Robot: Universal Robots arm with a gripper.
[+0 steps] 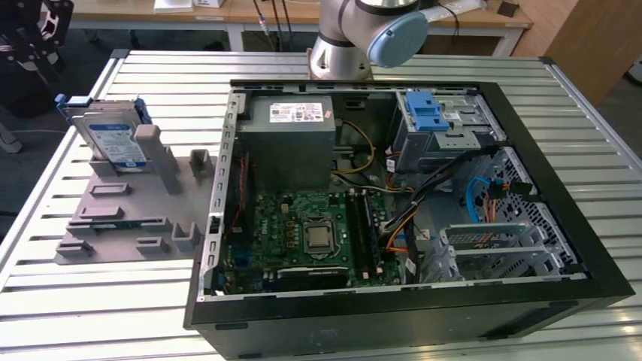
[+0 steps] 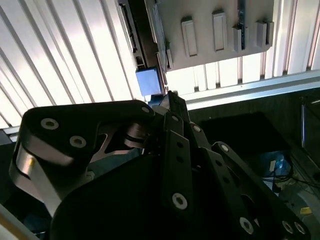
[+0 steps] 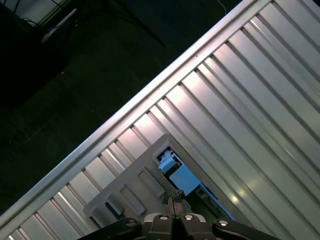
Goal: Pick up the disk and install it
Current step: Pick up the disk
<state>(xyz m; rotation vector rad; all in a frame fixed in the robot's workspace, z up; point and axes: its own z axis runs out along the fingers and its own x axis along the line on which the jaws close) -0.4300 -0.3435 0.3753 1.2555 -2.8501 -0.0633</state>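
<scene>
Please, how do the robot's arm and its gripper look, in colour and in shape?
The arm is a round silver-grey tube with a light blue cap on its joint. The gripper is black, built of flat linked bars with silver screw heads, and has a bare metal part on one side.

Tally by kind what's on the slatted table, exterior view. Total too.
disk: 1
grey holder fixture: 1
open computer case: 1
Total: 3
</scene>
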